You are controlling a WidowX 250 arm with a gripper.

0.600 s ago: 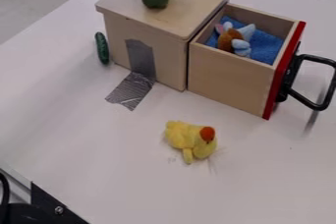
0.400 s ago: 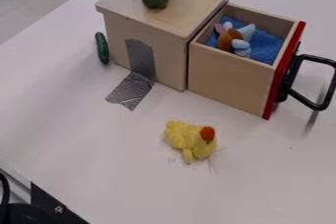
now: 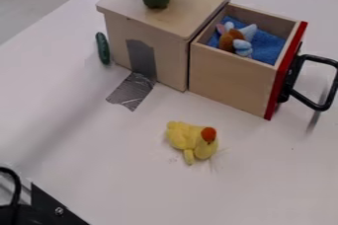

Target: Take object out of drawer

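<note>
Toy (image 3: 228, 40) (brown, blue) lies inside open drawer (image 3: 231, 81), apart from red front (image 3: 286, 71) — gripper's state, I cannot tell.

Toy (image 3: 232, 40) in drawer (image 3: 231, 78), duck (image 3: 190, 139) before it, cucumber (image 3: 102, 49) left of box (image 3: 172, 56)

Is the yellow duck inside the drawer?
No, the yellow duck lies on the table, in front of the open drawer.

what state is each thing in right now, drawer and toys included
drawer: open
brown and light blue plush toy: inside the drawer
blue cloth: spread under it
yellow plush bird: lying on the table
silver tape: stuck to cabinet and table
</note>
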